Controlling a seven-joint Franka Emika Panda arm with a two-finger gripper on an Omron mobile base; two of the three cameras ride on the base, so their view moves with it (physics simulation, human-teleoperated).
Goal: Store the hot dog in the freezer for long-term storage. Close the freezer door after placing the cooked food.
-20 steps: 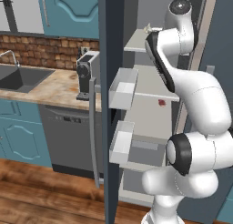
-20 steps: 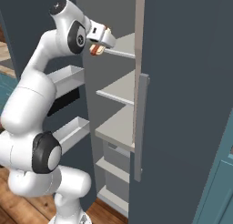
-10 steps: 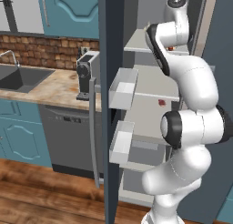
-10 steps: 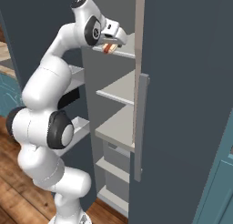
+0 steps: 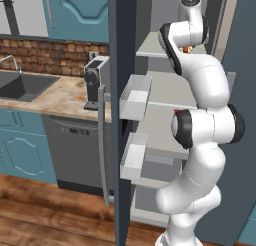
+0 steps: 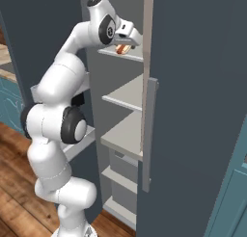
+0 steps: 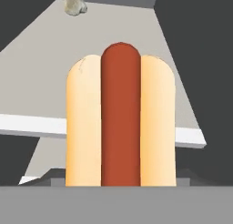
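The hot dog (image 6: 120, 49), a tan bun with a red sausage down its middle, hangs in my gripper (image 6: 124, 44), which is shut on it. It sits just above the front of the upper pale shelf (image 6: 130, 55) inside the freezer (image 6: 123, 94). In the hand view the hot dog (image 7: 120, 118) stands over that shelf (image 7: 54, 73), pointing into the compartment. From the left base view my arm covers most of the hand, and a sliver of the hot dog (image 5: 186, 49) peeks out. The freezer door (image 5: 122, 115) stands wide open to the left, its white bins (image 5: 134, 96) facing inward.
A whitish bulb (image 7: 75, 4) lies at the back of the upper shelf. A tiny dark-red item (image 5: 176, 111) rests on a lower shelf. The fridge's right door (image 6: 193, 86) is closed, close beside the hand. A coffee machine (image 5: 95, 82) and sink (image 5: 20, 85) sit on the left counter.
My arm has stretched a little forward, carrying the hot dog slightly further in, just over the upper shelf's front edge. The door has not moved.
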